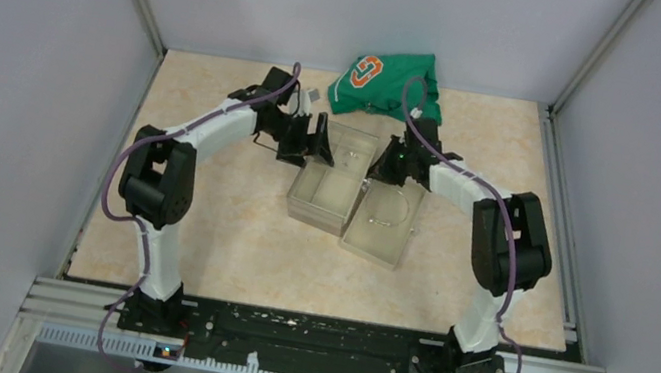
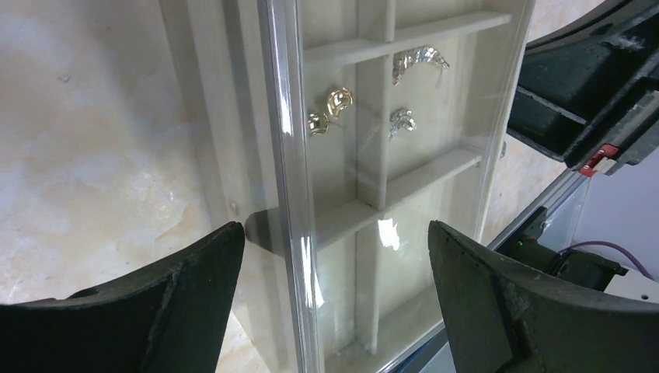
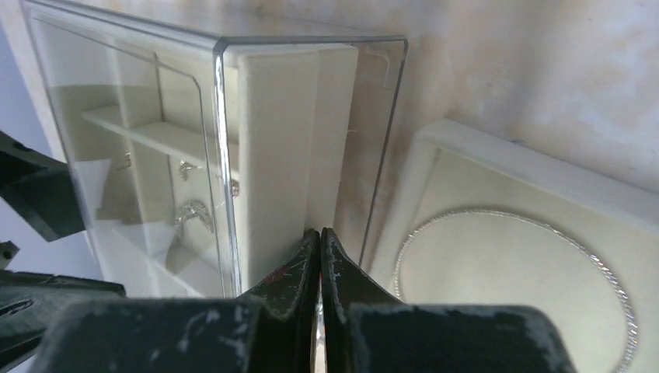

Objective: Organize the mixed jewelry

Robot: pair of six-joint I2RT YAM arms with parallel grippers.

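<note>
The left jaws stand wide apart over the clear box [image 2: 284, 155]; small earrings [image 2: 330, 111] lie in its compartments, ahead of them. The right jaws are pressed together, empty, at the box corner; the hoop [image 3: 486, 211] lies in the tray [image 3: 536, 167] just beside. Beige marbled bench [image 1: 228, 230], green cloth [image 1: 389, 85] at the back, grey walls
</note>
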